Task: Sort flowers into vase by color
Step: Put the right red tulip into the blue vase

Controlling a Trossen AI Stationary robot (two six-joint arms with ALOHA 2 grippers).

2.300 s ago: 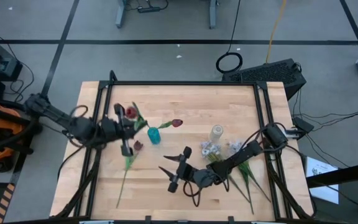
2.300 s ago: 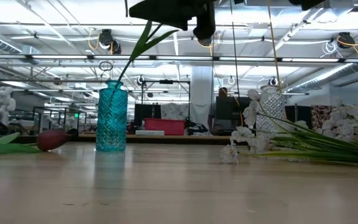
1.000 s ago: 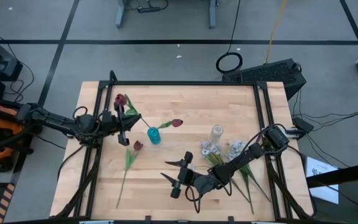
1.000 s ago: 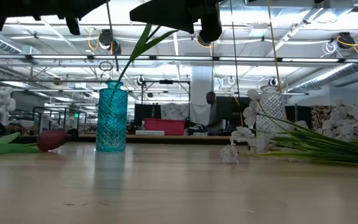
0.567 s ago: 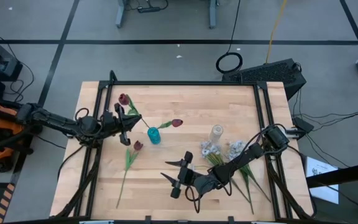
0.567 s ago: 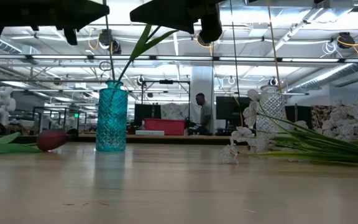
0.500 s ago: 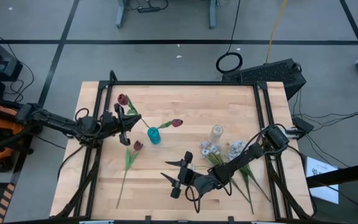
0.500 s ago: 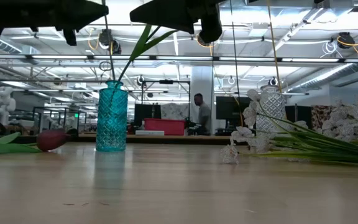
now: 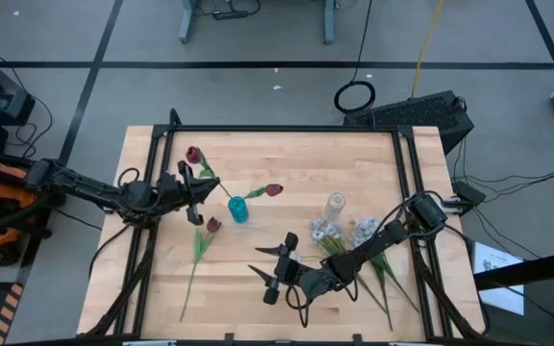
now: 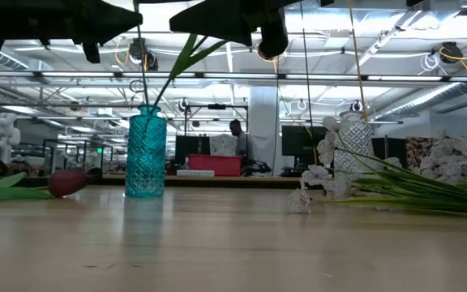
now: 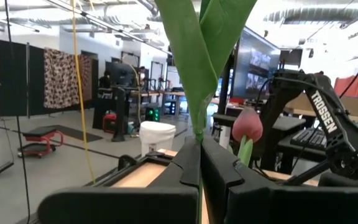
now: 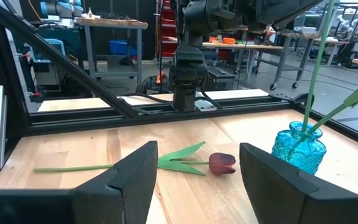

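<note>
Held red flower (image 11: 191, 56) head cut off, left wrist view

Only one legible text: "TROSSEN" in white capitals, running lengthwise along a dark link of the other robot arm (image 11: 325, 119), seen in the left wrist view. Nothing else readable on bench, vases or background equipment; distant screens and signs too small to make out.

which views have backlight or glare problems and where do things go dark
Low view: bright ceiling lights turn the arms overhead into black silhouettes, while the teal vase stays clear. Left wrist view: bright ceiling behind, the left end effector nearly black around the green stem. High view: evenly lit, no glare.
</note>
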